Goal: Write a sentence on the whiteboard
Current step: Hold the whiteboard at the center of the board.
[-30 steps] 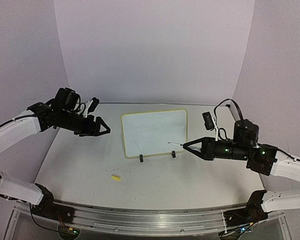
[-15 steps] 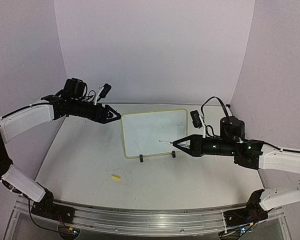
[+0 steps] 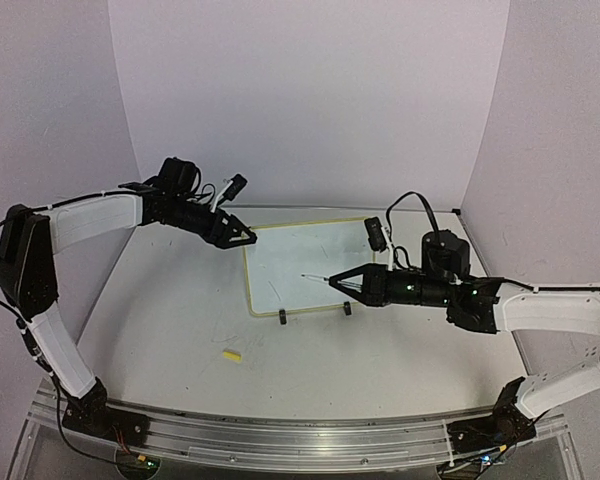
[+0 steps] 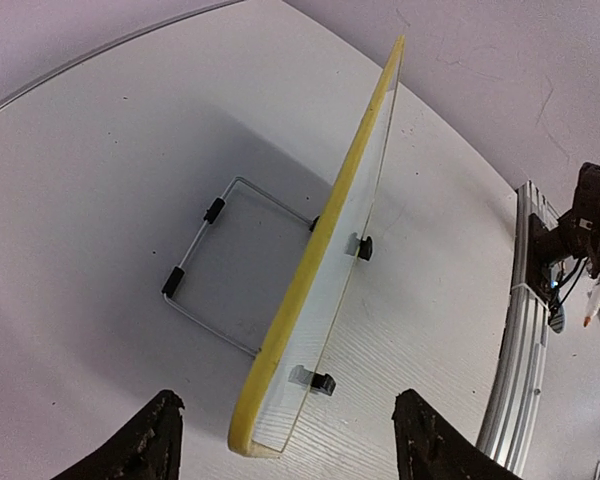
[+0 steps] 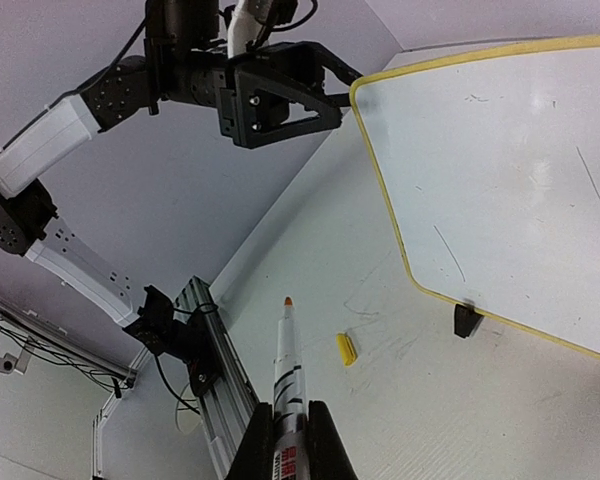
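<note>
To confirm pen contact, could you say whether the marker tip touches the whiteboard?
Apart: right wrist view shows marker tip against table, beside the whiteboard.

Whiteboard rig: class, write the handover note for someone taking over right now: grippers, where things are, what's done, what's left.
Left gripper: open, astride the whiteboard at its far left corner, not clamped.
Right gripper: shut on the marker, tip near the board, seemingly not touching.
Whiteboard stands tilted on its wire stand, mid-table.
Done: marker in hand; only faint stray strokes on the board.
Left: steady the board, write the sentence.
</note>
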You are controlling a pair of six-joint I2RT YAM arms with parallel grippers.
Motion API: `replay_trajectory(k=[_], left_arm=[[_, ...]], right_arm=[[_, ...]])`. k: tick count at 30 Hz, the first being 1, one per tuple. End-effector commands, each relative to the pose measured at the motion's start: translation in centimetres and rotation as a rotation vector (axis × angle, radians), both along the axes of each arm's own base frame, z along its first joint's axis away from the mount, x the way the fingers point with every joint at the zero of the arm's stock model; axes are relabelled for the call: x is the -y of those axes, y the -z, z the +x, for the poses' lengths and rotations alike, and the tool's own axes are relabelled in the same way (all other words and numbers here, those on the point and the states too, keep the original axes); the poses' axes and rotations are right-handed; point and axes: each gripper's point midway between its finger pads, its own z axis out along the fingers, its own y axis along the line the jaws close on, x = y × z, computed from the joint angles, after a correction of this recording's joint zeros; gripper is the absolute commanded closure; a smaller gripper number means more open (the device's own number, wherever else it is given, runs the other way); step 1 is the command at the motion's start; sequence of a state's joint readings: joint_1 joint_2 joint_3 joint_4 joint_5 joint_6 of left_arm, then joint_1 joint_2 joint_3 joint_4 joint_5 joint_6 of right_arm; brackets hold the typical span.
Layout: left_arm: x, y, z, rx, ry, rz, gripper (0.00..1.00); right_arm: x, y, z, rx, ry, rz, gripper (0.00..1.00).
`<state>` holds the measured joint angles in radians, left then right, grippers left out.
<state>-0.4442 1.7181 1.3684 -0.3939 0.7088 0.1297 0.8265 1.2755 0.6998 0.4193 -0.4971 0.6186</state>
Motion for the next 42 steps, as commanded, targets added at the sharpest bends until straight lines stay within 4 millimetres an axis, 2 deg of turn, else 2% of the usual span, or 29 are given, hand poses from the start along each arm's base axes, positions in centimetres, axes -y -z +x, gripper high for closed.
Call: replay_trajectory(k=[1, 7, 10, 20, 30, 36, 42], left_arm=[[0.7, -1.1, 0.7, 0.056, 0.051, -0.011, 0.37], [1.3, -0.4, -0.3, 0.017, 0.121, -0.035, 0.67], [1.0, 0.4, -0.9, 0.009, 0.141, -0.011, 0.79], [0.5, 1.0, -2.2, 0.011, 0.197, 0.021, 1.0], [-0.2, -0.8, -5.5, 0.031, 0.251, -0.026, 1.0], [0.0, -0.8, -7.8, 0.006, 0.28, -0.047, 1.0], [0.2, -2.0, -9.4, -0.003, 0.311, -0.092, 1.0]], right_arm=[[-0.6, -3.3, -0.4, 0.057, -0.027, 0.101, 1.0], [0.1, -3.2, -0.9, 0.058, -0.02, 0.105, 1.0], [0.4, -3.1, -1.0, 0.054, -0.014, 0.106, 1.0], [0.5, -3.0, -1.3, 0.053, -0.023, 0.101, 1.0], [0.4, -2.9, -1.3, 0.049, -0.028, 0.096, 1.0], [0.1, -2.8, -1.3, 0.044, -0.036, 0.092, 1.0], [-0.2, -2.6, -1.2, 0.037, -0.044, 0.089, 1.0]])
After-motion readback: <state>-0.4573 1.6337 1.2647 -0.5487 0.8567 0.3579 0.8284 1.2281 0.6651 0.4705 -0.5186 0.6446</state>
